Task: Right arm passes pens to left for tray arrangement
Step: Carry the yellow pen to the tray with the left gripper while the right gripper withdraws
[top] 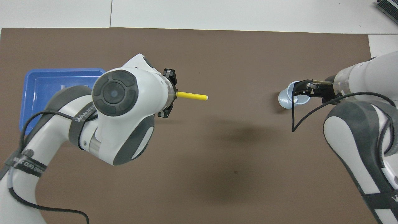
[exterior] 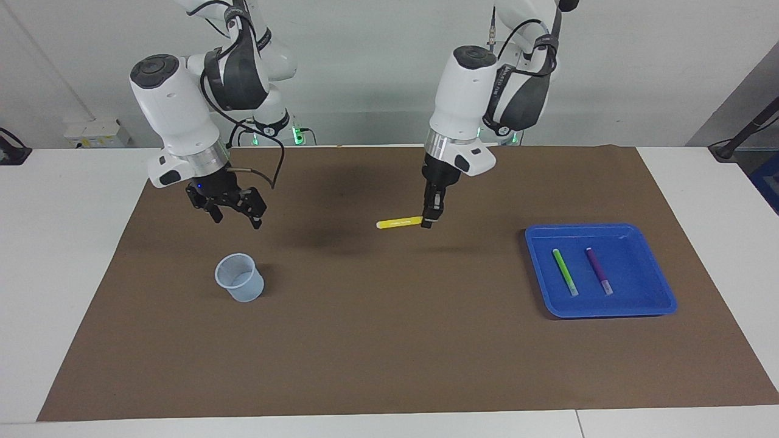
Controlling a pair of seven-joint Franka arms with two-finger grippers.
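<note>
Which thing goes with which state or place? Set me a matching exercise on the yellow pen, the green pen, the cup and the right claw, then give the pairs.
Column one:
1. yellow pen
2. green pen
3. cup
4. right claw

Column two:
A. lies in the blue tray beside the purple pen
B. open, holding nothing, above the mat near the cup
C. held level in the air by the shut left claw
D. stands upright on the brown mat, toward the right arm's end

Pairs: 1-C, 2-A, 3-D, 4-B
</note>
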